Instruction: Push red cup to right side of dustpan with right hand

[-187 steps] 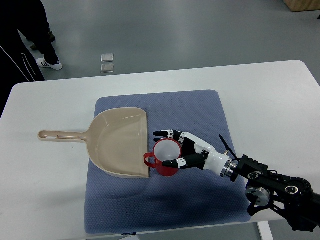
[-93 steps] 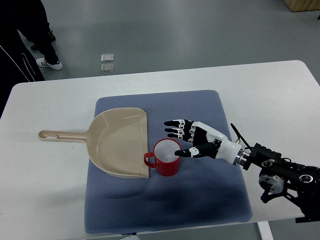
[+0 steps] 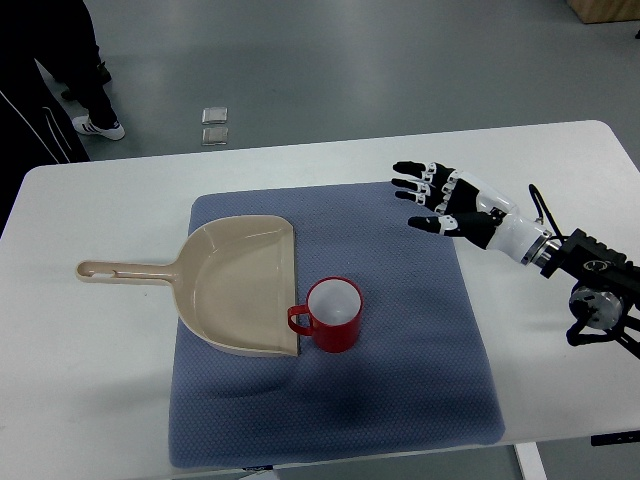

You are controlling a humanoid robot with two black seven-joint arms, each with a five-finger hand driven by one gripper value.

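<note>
A red cup (image 3: 333,315) with a white inside stands upright on the blue mat (image 3: 420,330), its handle touching the right edge of the beige dustpan (image 3: 235,285). The dustpan lies flat with its handle pointing left onto the white table. My right hand (image 3: 425,200) hovers up and to the right of the cup, well apart from it, over the mat's upper right corner. Its fingers are spread and hold nothing. The left arm does not show.
The white table (image 3: 90,400) carries the mat in its middle. A person's dark-clothed legs and a white shoe (image 3: 98,126) stand on the floor at the upper left. Two small square floor plates (image 3: 214,125) lie beyond the table's far edge.
My right hand has let go of the cup and drawn back up and to the right, fingers still spread. The cup stays beside the dustpan's right edge.
</note>
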